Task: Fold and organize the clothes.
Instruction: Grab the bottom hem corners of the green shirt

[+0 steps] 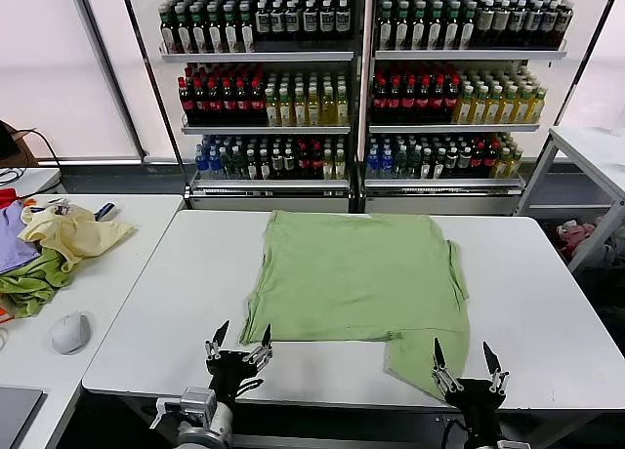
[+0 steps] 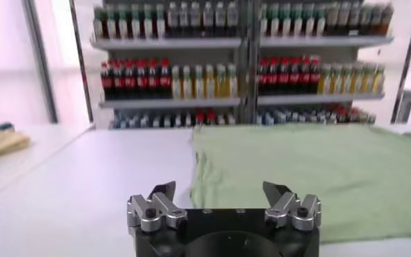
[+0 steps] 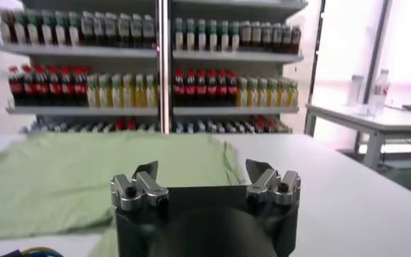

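The light green polo shirt (image 1: 356, 278) lies spread flat on the white table (image 1: 156, 322), its print not showing. One sleeve reaches toward the front edge at the right. My left gripper (image 1: 241, 338) hovers open at the front edge, just left of the shirt's near hem. My right gripper (image 1: 461, 358) stands open at the front edge, over that near sleeve. In the left wrist view the left gripper (image 2: 219, 188) faces the shirt (image 2: 317, 174) with nothing between its fingers. The right wrist view shows the right gripper (image 3: 202, 167) open before the shirt (image 3: 86, 174).
A side table on the left carries a pile of garments (image 1: 54, 244) in yellow, darker green and purple, and a grey mouse (image 1: 70, 332). Shelves of bottles (image 1: 361, 88) stand behind the table. Another white table (image 1: 596, 151) stands at the right.
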